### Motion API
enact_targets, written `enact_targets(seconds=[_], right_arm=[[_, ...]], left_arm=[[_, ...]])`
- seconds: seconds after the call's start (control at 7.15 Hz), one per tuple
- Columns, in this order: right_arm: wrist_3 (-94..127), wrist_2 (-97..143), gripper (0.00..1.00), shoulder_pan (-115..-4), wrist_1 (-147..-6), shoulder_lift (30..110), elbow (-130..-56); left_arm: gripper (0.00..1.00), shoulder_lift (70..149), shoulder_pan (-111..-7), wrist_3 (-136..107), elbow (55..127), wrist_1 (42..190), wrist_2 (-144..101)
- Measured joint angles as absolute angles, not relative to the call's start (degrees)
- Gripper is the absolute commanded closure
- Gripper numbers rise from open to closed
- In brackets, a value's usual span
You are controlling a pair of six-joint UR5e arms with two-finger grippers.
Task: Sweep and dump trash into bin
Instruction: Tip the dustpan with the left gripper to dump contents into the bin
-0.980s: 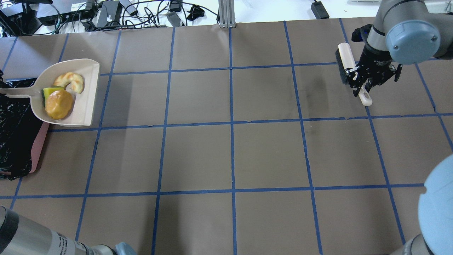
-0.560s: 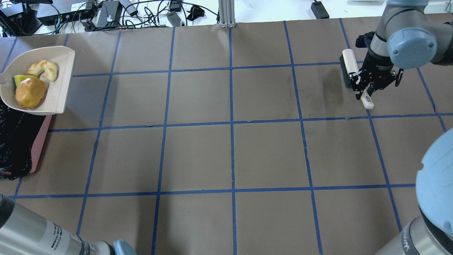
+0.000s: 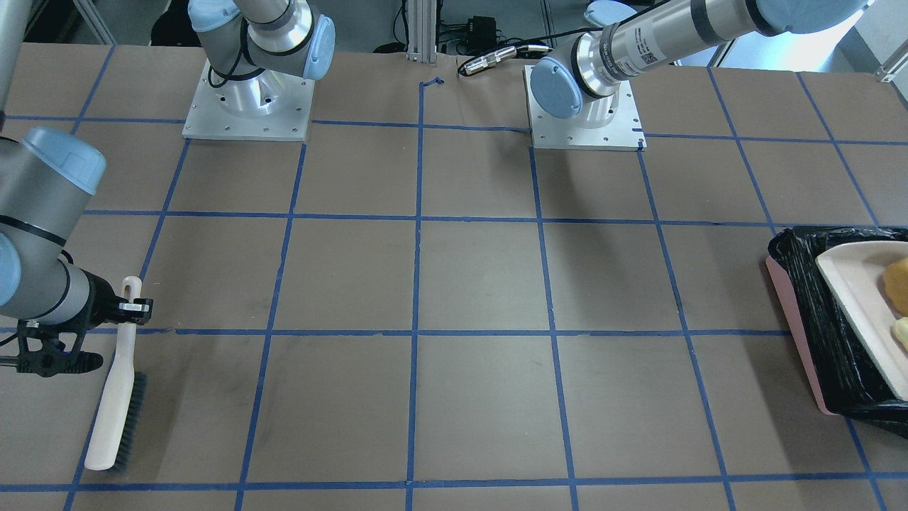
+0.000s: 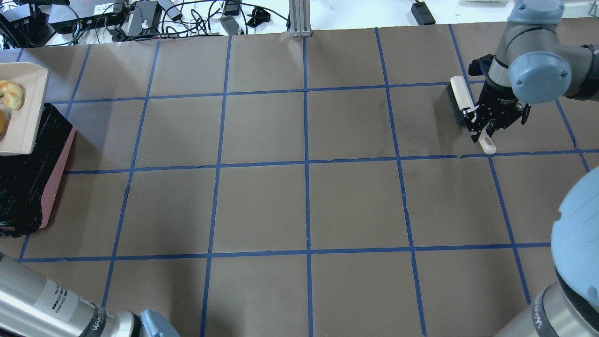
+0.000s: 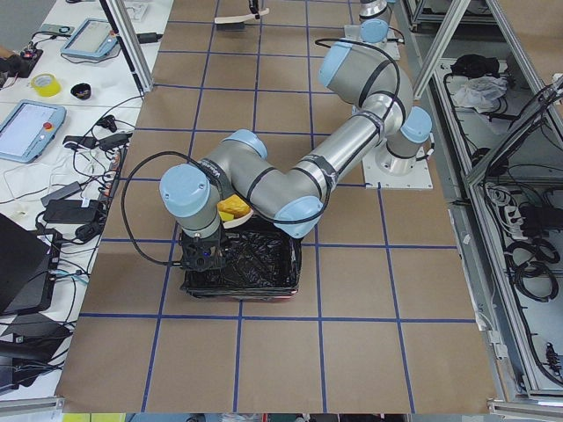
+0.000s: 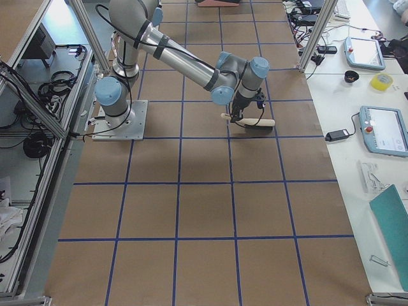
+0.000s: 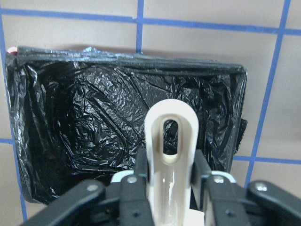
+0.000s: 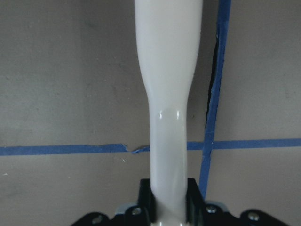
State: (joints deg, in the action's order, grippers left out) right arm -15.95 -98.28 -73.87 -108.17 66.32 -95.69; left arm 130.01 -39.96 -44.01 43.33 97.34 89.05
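My left gripper (image 7: 170, 165) is shut on the handle of the beige dustpan (image 4: 21, 112), which hangs level over the far part of the bin (image 4: 32, 178), a pink-sided box lined with a black bag. The trash rides in the pan: a pale-orange ring piece (image 4: 10, 93) and a yellow-orange oval (image 3: 898, 284) at the frame edge. In the left wrist view the bin (image 7: 89, 122) lies directly below the handle. My right gripper (image 4: 485, 127) is shut on the handle of a brush (image 4: 459, 97) at the far right, with its bristles near the table.
Cables, power bricks and boxes lie beyond the table's far edge (image 4: 140, 18). A metal post (image 4: 299, 18) stands at the far middle. The two arm bases (image 3: 248, 106) sit on the robot's side. Blue tape lines grid the brown table top.
The dustpan with the trash has travelled left, from beside the bin to over it, and now sits mostly past the overhead view's edge. The right gripper and brush shifted slightly.
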Motion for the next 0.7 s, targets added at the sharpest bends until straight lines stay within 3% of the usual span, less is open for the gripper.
enact_targets(seconds=[0.7], right_arm=[[-12.95,-100.17,1.0,-73.79,-108.99,67.75,-96.9]], left_arm=[[1.0,131.99,-37.45,-41.04,41.54,88.08,95.58]])
